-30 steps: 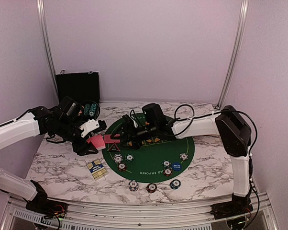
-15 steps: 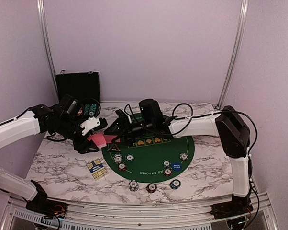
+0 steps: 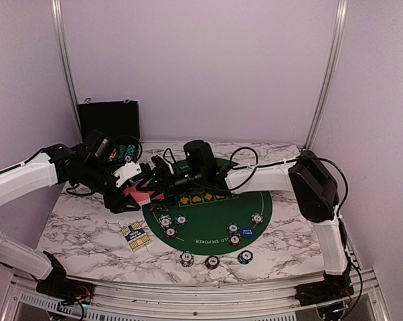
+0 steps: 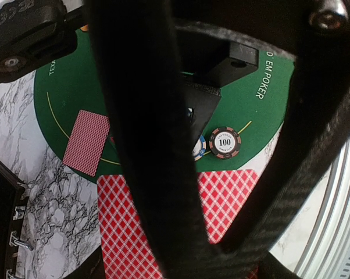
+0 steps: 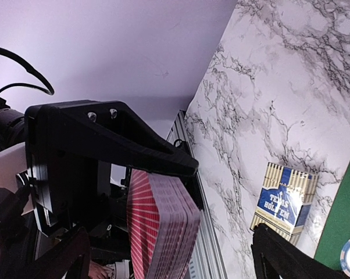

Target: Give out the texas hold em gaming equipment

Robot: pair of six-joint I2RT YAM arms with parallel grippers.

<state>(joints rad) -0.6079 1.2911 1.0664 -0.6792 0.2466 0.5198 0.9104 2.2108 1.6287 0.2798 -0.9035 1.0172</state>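
Red-backed deck (image 5: 163,226) is sitting clamped between the left fingers (image 4: 140,145); one card (image 4: 86,142) is lying face-down beyond them; striped chips (image 3: 212,261) are lying flat, well apart from them.

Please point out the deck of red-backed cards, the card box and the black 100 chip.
deck of red-backed cards (image 5: 172,226), right wrist view, stacked card edges.
card box (image 3: 134,235), top external view, middle of its face.
black 100 chip (image 4: 225,142), left wrist view, its centre label.

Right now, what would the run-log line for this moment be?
left gripper: shut on card deck | right gripper: open, facing deck, not gripping | one card face down on green mat
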